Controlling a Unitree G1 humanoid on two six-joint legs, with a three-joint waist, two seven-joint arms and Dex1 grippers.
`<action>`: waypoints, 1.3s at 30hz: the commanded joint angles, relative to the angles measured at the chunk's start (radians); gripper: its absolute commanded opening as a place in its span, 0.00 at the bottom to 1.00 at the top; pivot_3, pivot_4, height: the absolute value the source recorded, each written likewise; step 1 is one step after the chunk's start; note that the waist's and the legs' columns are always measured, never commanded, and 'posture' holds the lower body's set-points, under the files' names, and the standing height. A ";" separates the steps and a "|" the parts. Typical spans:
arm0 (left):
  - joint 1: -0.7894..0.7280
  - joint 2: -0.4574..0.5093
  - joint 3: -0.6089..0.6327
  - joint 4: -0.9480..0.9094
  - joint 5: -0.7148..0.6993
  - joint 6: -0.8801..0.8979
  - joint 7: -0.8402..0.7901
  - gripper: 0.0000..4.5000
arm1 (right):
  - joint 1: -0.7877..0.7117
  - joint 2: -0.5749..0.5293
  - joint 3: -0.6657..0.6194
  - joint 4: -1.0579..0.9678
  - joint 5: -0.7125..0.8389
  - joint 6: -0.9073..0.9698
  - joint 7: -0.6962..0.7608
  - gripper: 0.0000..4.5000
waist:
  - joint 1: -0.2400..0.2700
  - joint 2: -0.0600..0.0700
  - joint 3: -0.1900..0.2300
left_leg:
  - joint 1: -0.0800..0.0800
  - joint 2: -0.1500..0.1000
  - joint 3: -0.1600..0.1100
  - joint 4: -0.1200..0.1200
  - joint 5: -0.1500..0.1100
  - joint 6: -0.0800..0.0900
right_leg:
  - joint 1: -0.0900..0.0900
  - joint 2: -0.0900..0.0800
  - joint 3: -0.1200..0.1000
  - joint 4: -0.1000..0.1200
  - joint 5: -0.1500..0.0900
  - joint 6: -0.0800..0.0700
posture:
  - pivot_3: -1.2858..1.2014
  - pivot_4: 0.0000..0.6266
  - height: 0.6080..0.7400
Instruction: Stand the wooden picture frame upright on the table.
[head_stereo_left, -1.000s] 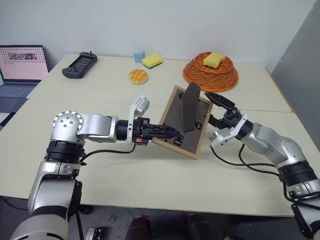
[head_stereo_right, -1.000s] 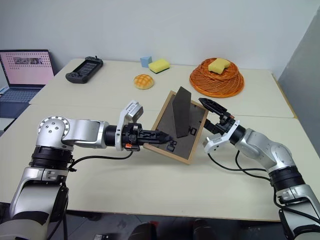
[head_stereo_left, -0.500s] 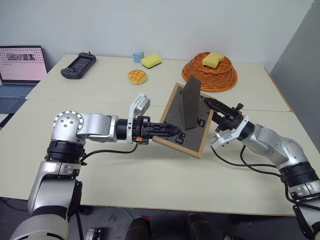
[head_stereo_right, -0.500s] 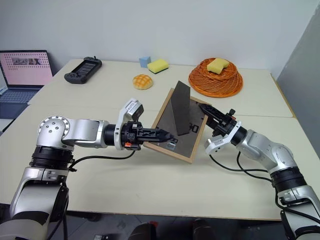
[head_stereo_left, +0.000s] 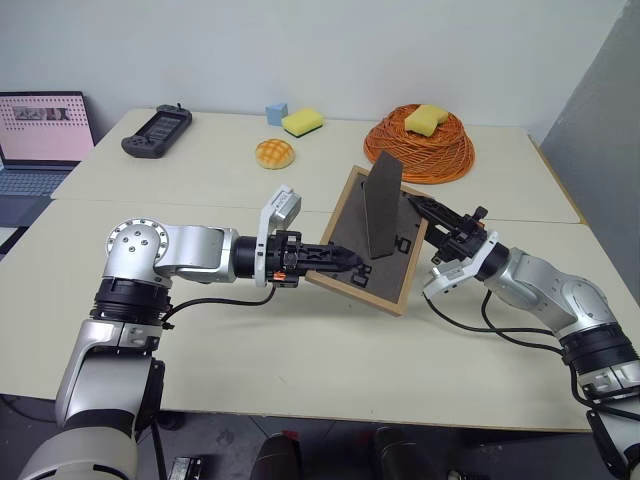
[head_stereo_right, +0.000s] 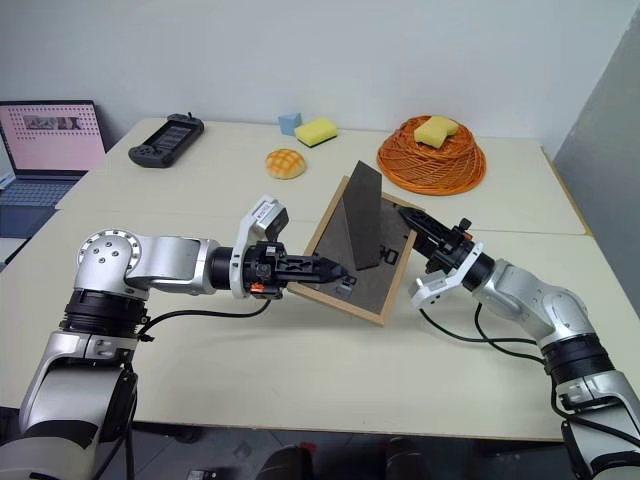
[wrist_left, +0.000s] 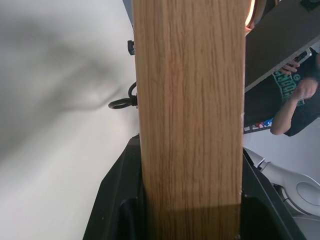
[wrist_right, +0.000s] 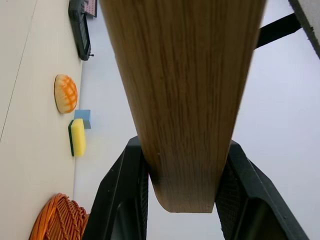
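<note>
The wooden picture frame (head_stereo_left: 347, 232) hangs tilted above the table (head_stereo_left: 300, 350), its dark grey back towards me and its fold-out stand (head_stereo_left: 381, 205) sticking up. My left gripper (head_stereo_left: 350, 265) is shut on the frame's lower left edge. The left wrist view has that light-wood edge (wrist_left: 190, 110) running between the black fingers (wrist_left: 117, 200). My right gripper (head_stereo_left: 424, 208) is shut on the frame's right edge. In the right wrist view that wood edge (wrist_right: 185, 90) sits clamped between the fingers (wrist_right: 120, 200). The picture side is hidden.
At the back of the table are an orange woven basket (head_stereo_left: 421, 150) with a yellow sponge (head_stereo_left: 427, 118), a bun (head_stereo_left: 275, 152), another yellow sponge (head_stereo_left: 303, 122), a blue cube (head_stereo_left: 277, 113) and a black controller (head_stereo_left: 157, 132). A laptop (head_stereo_left: 40, 135) stands far left. A person (wrist_left: 292, 100) appears in the left wrist view.
My right gripper, wide open beside the frame's right edge a second ago, has closed on that edge. The left gripper and the frame have stayed where they were.
</note>
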 joint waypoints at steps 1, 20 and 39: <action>-0.022 0.018 0.007 -0.031 0.011 -0.023 0.033 0.36 | -0.011 -0.007 -0.001 -0.028 0.035 -0.010 0.002 0.30 | 0.000 0.000 0.000 | 0.000 0.000 0.000 0.000 0.000 0.000 | 0.000 0.000 0.000 0.000 0.000 0.000 | 0.52 0.24 1.00; 0.024 0.112 0.163 -0.249 0.220 -0.163 -0.145 0.80 | -0.022 -0.015 0.007 -0.003 0.059 -0.018 0.026 0.30 | -0.002 0.000 0.000 | 0.000 0.000 -0.001 0.000 0.000 0.000 | 0.000 0.000 0.000 0.000 0.000 0.000 | 0.52 0.24 1.00; 0.433 0.185 0.403 -0.799 0.699 -0.543 -0.500 0.80 | -0.071 0.280 0.031 0.064 0.868 0.312 0.696 0.30 | -0.010 -0.001 0.000 | 0.000 0.002 0.002 -0.001 -0.002 0.003 | 0.001 0.000 -0.001 -0.002 0.000 -0.001 | 0.52 0.24 1.00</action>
